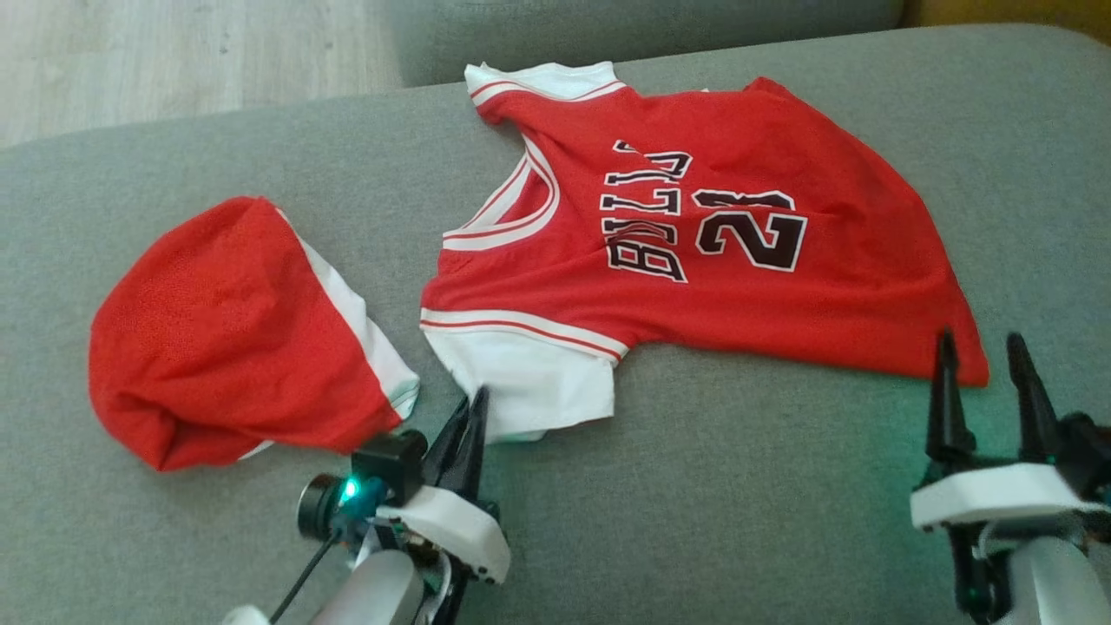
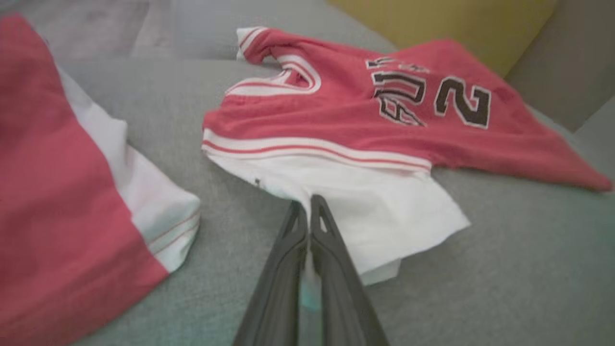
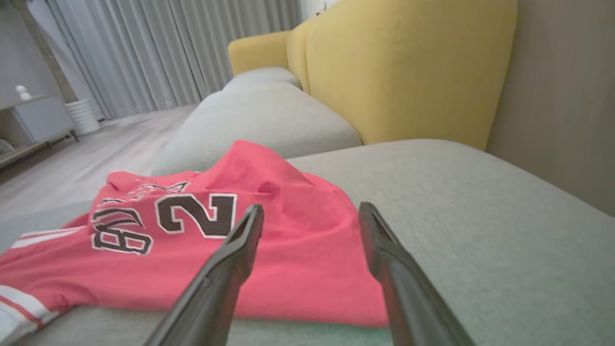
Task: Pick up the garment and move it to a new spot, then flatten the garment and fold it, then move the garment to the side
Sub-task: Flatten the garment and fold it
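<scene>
Left gripper (image 1: 476, 401): fingers (image 2: 278, 288) pressed together, tips closed on the near edge of the white sleeve of the red basketball jersey (image 1: 781, 304) with black lettering and white trim. In the left wrist view a sliver of pale cloth shows between the fingers behind the tips (image 2: 310, 204). The left forearm enters from the near edge, angled slightly right, and is cut off at the bottom of the head view.

Right gripper (image 1: 981, 343): fingers (image 3: 216, 288) spread wide, holding nothing. They point to the far side at the jersey's near right corner, one tip over the red hem, the other over the grey fabric sofa seat (image 1: 738, 486). Contact with the cloth cannot be determined. The wrist is cut off at the near right.

The jersey (image 2: 336, 120) lies spread on the seat, centre to right, neckline to the left, lettering face up, its far sleeve bunched. A separate red and white garment (image 1: 217, 330) lies crumpled to the left, just beside the left gripper; its type is unclear. A yellow backrest cushion (image 3: 408, 72) stands at the far right.
</scene>
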Controlling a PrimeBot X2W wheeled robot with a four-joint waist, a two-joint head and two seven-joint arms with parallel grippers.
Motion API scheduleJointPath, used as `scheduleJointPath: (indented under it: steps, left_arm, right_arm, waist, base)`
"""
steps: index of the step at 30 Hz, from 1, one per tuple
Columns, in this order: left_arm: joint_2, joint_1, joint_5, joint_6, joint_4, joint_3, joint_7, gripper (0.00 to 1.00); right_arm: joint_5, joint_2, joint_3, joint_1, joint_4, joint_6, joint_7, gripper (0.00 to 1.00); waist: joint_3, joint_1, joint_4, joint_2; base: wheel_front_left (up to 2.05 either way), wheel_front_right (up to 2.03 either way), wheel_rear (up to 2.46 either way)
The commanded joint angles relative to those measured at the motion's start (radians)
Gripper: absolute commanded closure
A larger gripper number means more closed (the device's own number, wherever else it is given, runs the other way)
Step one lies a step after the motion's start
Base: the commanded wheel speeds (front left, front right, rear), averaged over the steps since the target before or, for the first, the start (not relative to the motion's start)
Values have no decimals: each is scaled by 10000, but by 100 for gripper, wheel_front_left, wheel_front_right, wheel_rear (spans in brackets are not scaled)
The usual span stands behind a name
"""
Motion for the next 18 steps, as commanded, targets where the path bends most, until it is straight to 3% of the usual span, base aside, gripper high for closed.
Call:
scheduleJointPath:
  steps: [1,6,18]
  left_arm:
    - [22,-282,-40,-331,-594,302,-601,100]
    - [36,-347,101,-196,-1303,706,-1176,100]
    - [-5,273,890,-675,-3535,1393,-1239,100]
  right_arm:
    - [-298,-64,-154,-388,167,-7,-109,0]
    - [-279,-64,-694,-729,1356,-7,3,0]
    - [-606,-64,-1861,-1796,3821,-7,465,0]
  waist:
    - [-84,-1,77,-1]
    - [-122,-1,203,-1]
    - [82,-1,541,-1]
  base:
    - [0,0,0]
    - [0,0,0]
    - [0,0,0]
